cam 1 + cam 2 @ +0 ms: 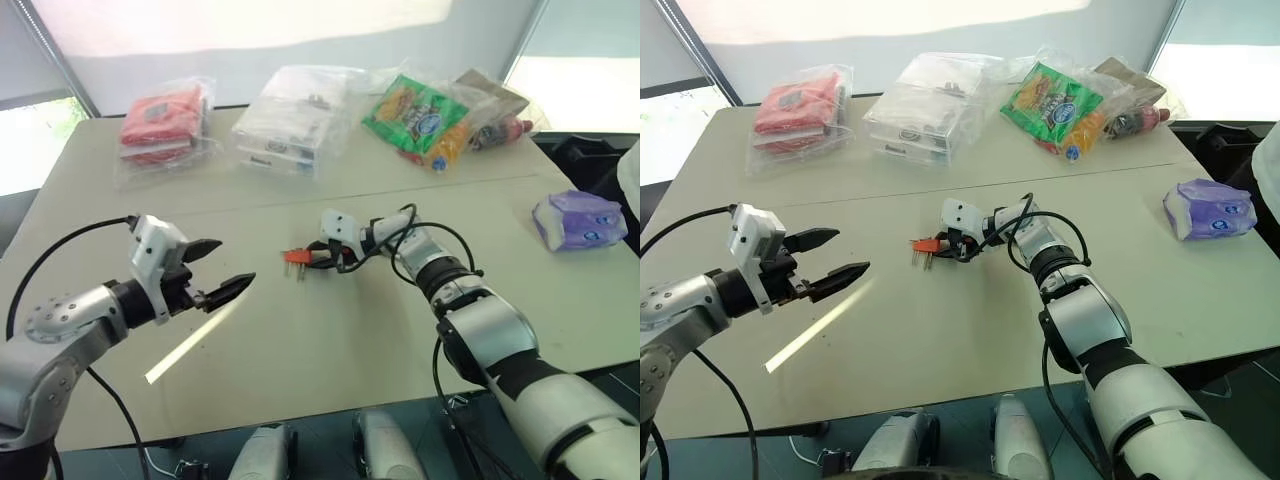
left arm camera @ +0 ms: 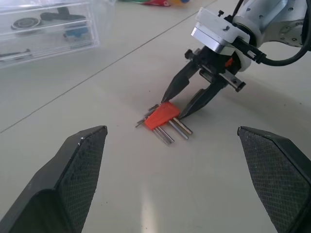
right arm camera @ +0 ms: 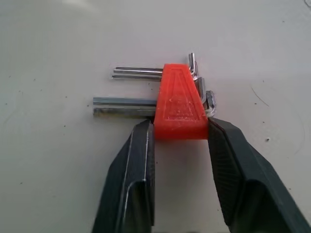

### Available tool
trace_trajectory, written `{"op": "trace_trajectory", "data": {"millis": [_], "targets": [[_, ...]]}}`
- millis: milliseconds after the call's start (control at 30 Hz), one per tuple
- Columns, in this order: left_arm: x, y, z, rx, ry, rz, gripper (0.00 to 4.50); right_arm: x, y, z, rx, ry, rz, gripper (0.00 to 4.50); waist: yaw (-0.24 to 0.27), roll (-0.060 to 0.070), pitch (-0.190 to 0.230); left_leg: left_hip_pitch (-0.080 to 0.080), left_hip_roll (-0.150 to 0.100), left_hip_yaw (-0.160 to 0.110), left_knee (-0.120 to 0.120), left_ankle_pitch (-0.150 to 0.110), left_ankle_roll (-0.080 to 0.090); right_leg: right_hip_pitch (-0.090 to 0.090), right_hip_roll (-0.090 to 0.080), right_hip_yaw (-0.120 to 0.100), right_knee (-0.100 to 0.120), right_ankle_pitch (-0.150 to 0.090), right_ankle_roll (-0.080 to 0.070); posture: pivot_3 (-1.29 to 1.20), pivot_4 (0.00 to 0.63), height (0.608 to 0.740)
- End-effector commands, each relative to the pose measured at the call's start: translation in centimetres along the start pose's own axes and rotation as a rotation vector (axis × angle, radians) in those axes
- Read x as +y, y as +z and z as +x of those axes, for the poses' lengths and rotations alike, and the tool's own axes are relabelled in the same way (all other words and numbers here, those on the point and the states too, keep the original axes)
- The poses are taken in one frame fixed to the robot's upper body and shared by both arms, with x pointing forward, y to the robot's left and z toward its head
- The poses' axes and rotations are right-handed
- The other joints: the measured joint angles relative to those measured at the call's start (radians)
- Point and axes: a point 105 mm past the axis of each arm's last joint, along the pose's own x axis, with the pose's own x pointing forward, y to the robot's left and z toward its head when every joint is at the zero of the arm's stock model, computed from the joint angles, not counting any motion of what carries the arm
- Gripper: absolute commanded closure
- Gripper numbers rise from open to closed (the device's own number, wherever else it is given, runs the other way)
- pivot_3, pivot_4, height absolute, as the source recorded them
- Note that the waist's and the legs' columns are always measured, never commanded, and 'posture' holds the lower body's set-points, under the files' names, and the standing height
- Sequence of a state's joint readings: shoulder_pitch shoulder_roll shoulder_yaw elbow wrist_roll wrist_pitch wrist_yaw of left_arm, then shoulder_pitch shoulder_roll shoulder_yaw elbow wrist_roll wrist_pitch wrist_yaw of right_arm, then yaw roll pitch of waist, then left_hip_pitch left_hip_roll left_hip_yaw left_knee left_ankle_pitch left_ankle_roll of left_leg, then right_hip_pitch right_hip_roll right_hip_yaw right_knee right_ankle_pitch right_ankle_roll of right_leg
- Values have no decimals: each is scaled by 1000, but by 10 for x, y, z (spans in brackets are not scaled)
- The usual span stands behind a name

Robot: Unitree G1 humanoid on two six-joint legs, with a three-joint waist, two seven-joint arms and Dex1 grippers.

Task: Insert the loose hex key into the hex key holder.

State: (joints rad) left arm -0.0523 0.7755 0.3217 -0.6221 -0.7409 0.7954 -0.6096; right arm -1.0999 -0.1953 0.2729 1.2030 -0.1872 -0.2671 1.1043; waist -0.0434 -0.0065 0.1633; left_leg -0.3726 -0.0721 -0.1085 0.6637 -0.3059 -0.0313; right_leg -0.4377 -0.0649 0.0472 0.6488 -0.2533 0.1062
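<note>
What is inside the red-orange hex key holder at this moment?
Several silver hex keys pass through the hex key holder, their long ends out one side, bent ends out the other. The right gripper clamps its wide end. The slots themselves are covered.

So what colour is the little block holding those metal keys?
The hex key holder is bright red-orange, clearest in the right wrist view.

A robot test lab: a plain bench (image 1: 300, 350) by bright windows (image 1: 575, 80), with bagged sample goods (image 1: 160, 125) along its far edge.
</note>
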Motion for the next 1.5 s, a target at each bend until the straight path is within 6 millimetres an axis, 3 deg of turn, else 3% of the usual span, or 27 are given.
{"op": "trace_trajectory", "data": {"millis": [33, 200, 300, 400, 533, 867, 1433, 1500], "targets": [[0, 7, 0, -23, -12, 32, 0, -2, -19, -8, 78, -36, -29, 3513, 0, 0, 0, 0, 0, 0, 0, 0, 0, 0, 0, 0, 0, 0, 0, 0, 150, 740], [5, 14, 2, -46, -36, 26, 0, -34, 21, -32, -51, -305, -352, 3513, 7, 0, 0, -1, -1, -1, 0, 0, 0, 0, 0, -1, 0, 0, 0, 0, 150, 740], [6, 29, 10, -116, -85, -5, 0, -48, 54, -59, -152, -509, -584, 3513, 6, 0, 0, -2, -1, 0, 1, 0, -1, -3, -1, -1, 0, 0, 0, 0, 150, 740], [7, 48, 20, -182, -142, -32, 0, -45, 74, -80, -247, -641, -759, 3513, -2, 0, 0, -3, -1, 0, 0, 0, -1, -4, 0, -1, 1, 0, 0, 0, 150, 740], [5, 77, 39, -267, -265, -61, 0, -16, 91, -106, -357, -693, -1026, 3513, 2, -1, 0, -3, 0, 0, -1, 0, -1, -4, 0, -1, 1, 0, 0, 0, 150, 740], [-2, 84, 59, -282, -415, -112, 0, 16, 120, -116, -489, -737, -1197, 3513, -13, -1, 0, -2, 0, 2, -1, 0, -1, -5, 1, 0, 1, 0, 0, 0, 150, 740], [-5, 92, 68, -330, -438, -150, 0, 20, 122, -111, -492, -685, -1218, 3513, -1, -1, 0, -2, 0, 2, 0, 0, -1, -4, 1, 0, 1, 0, 0, 0, 150, 740], [-5, 92, 69, -330, -438, -152, 516, 20, 121, -110, -491, -679, -1219, 3513, -1, -1, 0, -3, 0, 2, 0, 0, -1, -4, 1, 0, 1, 0, 0, 0, 150, 740]]}}
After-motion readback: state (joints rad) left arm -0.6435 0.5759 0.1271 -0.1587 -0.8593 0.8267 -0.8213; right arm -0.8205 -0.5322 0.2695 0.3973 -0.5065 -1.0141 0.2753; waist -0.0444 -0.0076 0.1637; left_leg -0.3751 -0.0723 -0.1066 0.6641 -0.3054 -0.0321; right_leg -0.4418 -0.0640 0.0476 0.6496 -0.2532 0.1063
